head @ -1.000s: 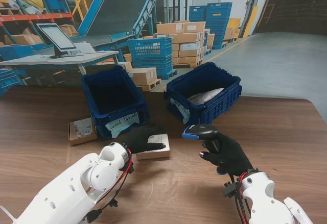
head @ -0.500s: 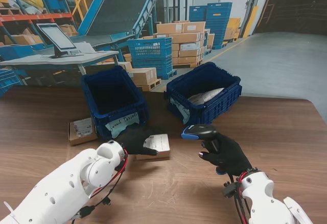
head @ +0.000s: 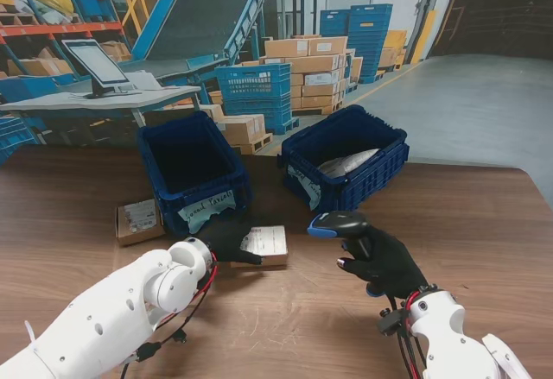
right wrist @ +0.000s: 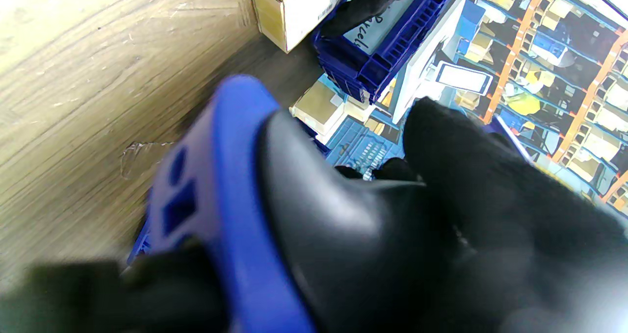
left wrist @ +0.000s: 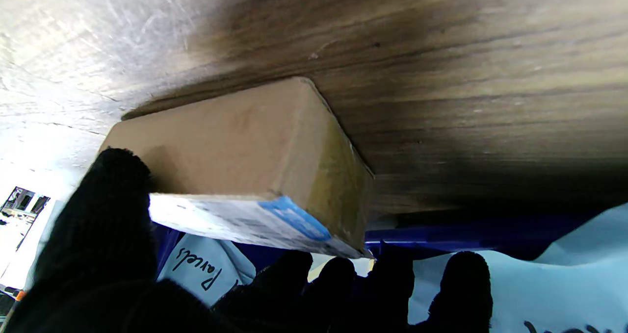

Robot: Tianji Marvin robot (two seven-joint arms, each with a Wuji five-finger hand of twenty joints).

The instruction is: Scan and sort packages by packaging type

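Note:
A small cardboard box [head: 263,246] with a white label on top rests flat on the table in front of the left blue crate [head: 194,172]. My left hand [head: 226,239] in its black glove is open at the box's left end; the left wrist view shows the box [left wrist: 245,151] with the thumb [left wrist: 105,210] at one side and fingers on the other. My right hand [head: 380,262] is shut on a black and blue barcode scanner [head: 337,223], its head pointing left toward the box. The scanner [right wrist: 274,215] fills the right wrist view.
A second blue crate [head: 346,156] at the back right holds a grey poly mailer [head: 347,163]. Another small cardboard box [head: 139,220] lies on the table left of the left crate. The wooden table [head: 484,224] extends to the right.
My left hand has moved down by the labelled box, which still lies on the table in about the same place. The left arm has swung lower and leftward. The right hand and scanner have hardly moved.

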